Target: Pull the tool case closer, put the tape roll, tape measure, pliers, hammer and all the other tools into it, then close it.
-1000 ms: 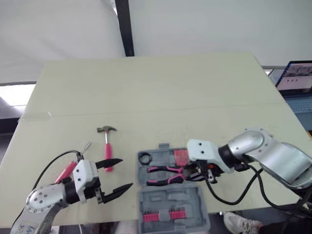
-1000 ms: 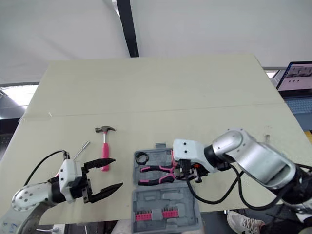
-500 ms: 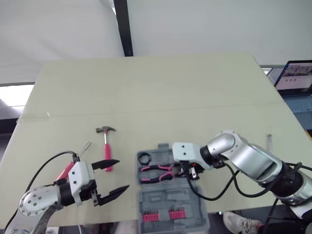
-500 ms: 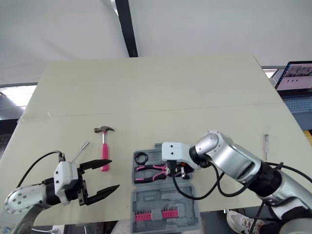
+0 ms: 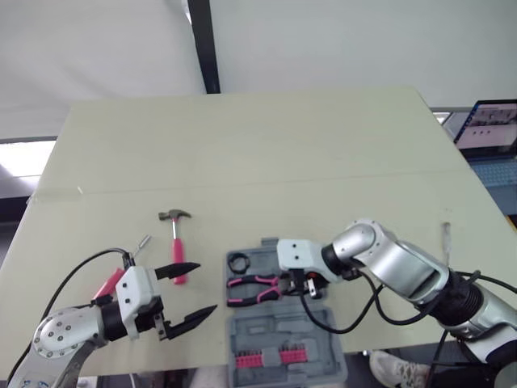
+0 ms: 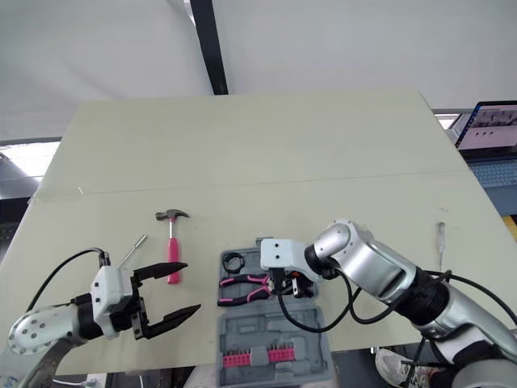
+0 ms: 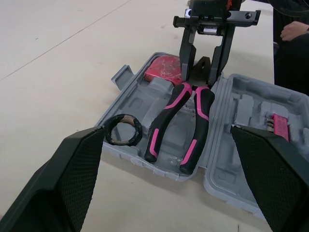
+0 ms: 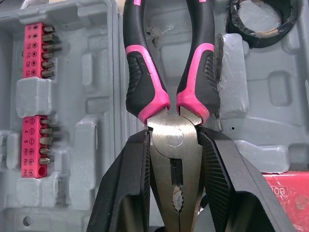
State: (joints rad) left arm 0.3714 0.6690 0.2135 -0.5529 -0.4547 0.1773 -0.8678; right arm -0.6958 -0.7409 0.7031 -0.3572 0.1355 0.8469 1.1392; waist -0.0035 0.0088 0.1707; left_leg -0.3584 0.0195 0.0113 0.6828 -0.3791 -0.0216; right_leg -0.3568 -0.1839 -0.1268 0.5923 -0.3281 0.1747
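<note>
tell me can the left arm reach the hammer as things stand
Probably yes: the hammer lies on bare table just ahead of the open left gripper, nothing between them, and the right gripper is off at the case, shut on the pliers.

place: robot lab | signs: white backdrop point(image 5: 323, 40), pale table point(image 5: 242, 137), laptop screen point(image 5: 487, 125)

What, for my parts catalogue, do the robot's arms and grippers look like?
Both are silver-grey with rounded joints: left arm, right arm. Each ends in a white boxy wrist housing. The left gripper and right gripper each have two black tapered fingers. Loose black cables loop alongside.
</note>
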